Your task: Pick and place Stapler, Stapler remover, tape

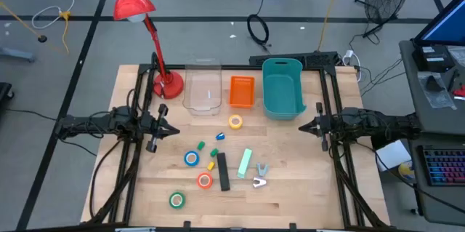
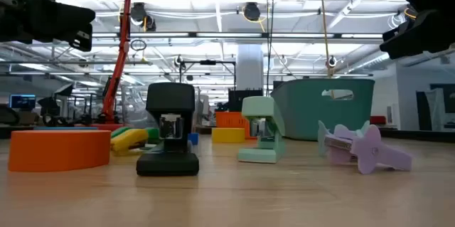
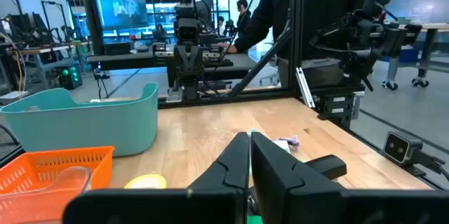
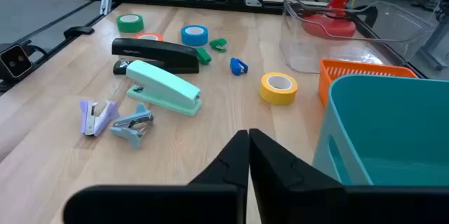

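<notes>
Both hands hang above the worktop [image 1: 290, 188] with fingers pressed together, holding nothing: the left hand [image 1: 168, 127] over the left side, the right hand [image 1: 305, 125] over the right. Between them lie the task's things. The black stapler [image 1: 222, 172] and the mint stapler [image 1: 244, 163] lie side by side near the middle, with two staple removers, a blue-grey one [image 1: 261, 168] and a lilac one [image 1: 259, 182], just right of them. The yellow tape [image 1: 235, 121] lies nearest the far containers; the blue tape [image 1: 191, 158], orange tape [image 1: 205, 180] and green tape [image 1: 176, 200] lie left of the black stapler. Along the far edge stand a clear tub [image 1: 203, 86], an orange basket [image 1: 242, 91] and a teal bin [image 1: 282, 86].
</notes>
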